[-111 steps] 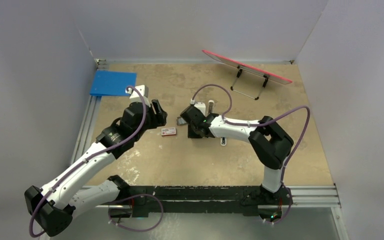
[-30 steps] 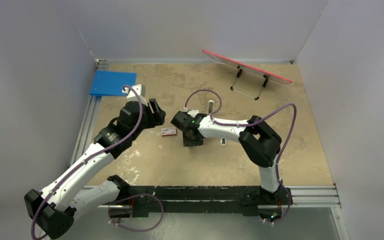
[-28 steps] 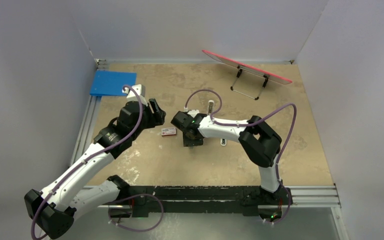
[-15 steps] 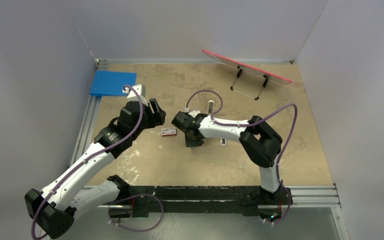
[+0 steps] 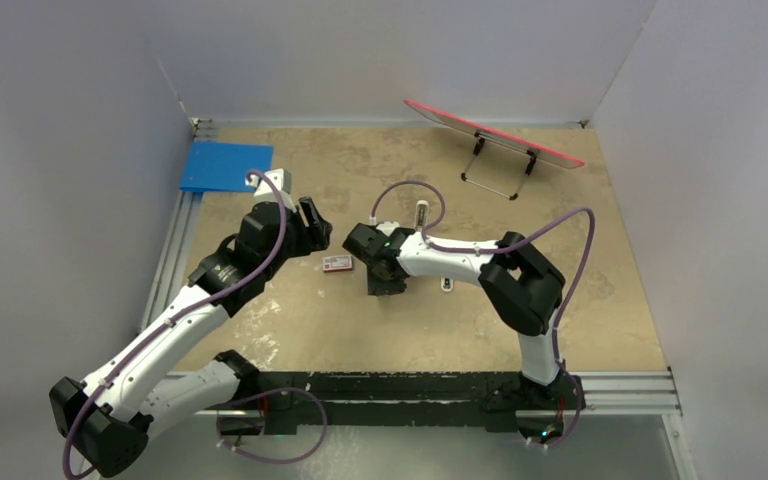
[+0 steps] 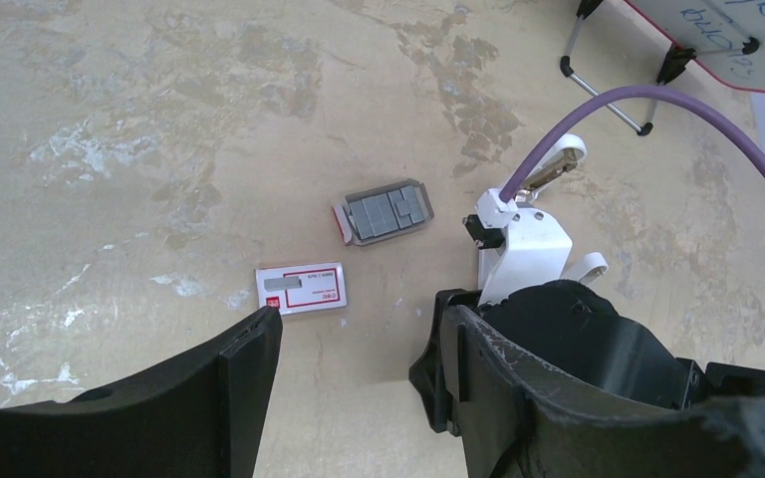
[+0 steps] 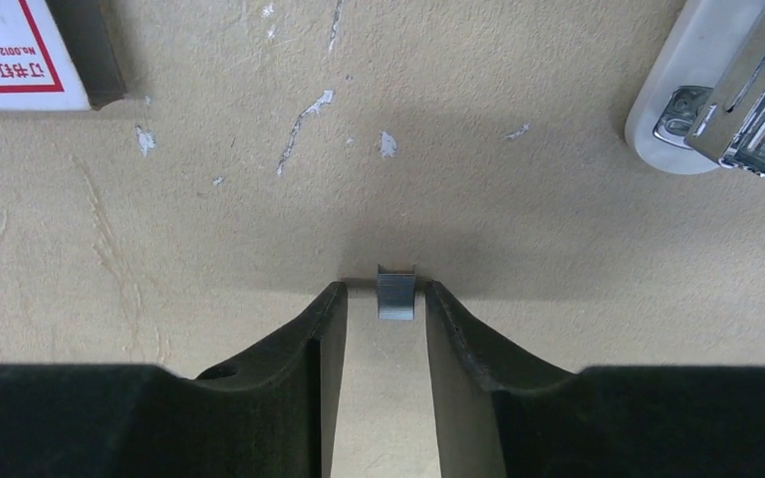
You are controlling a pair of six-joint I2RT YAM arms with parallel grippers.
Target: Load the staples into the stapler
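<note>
In the right wrist view a small dark-grey strip of staples (image 7: 395, 296) lies on the table between my right gripper's (image 7: 385, 299) fingertips. The jaws straddle it narrowly, with a gap showing on the left side. The white stapler (image 7: 727, 90) lies opened, its chrome channel showing, at the top right; it also shows in the top view (image 5: 421, 213). The red-and-white box sleeve (image 6: 302, 289) and its tray of grey staples (image 6: 386, 212) lie ahead of my left gripper (image 6: 359, 329), which is open, empty and hovering above the table (image 5: 312, 222).
A short white piece (image 5: 446, 283) lies right of my right gripper (image 5: 385, 283). A blue pad (image 5: 225, 165) lies at the back left. A red-rimmed board on a wire stand (image 5: 495, 135) is at the back right. White walls enclose the table.
Since 3.7 s ago my right gripper has moved left and nearer, down over the staple strip, and my left gripper has barely moved. Nothing has visibly moved in the last second.
</note>
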